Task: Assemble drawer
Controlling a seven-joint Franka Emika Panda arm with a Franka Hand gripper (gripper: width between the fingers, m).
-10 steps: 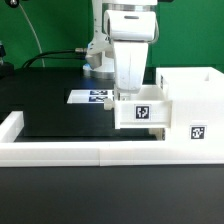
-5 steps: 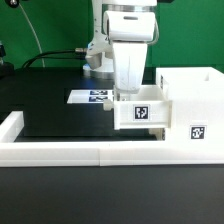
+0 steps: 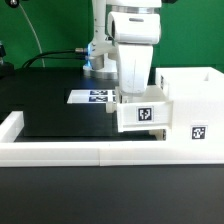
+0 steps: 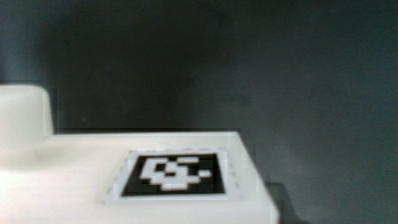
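Note:
A small white open-top tray [image 3: 143, 114] with a square marker on its front sits slightly tilted, its far end against the opening of the large white casing [image 3: 195, 95] at the exterior view's right. The casing has a marker [image 3: 197, 131] low on its front. My gripper [image 3: 133, 95] reaches down from above onto the tray; its fingertips are hidden behind the tray's wall and it appears shut on that wall. The wrist view shows the tray's marker face [image 4: 175, 172] close up, with no fingers in sight. A second small tray is not visible.
The marker board [image 3: 92, 97] lies on the black table behind the tray. A low white border rail [image 3: 70, 152] runs along the front and turns up at the exterior view's left [image 3: 12, 125]. The robot base [image 3: 98, 55] stands at the back.
The gripper and the small tray have shifted a little toward the casing at the exterior view's right, and the tray now sits slightly tilted.

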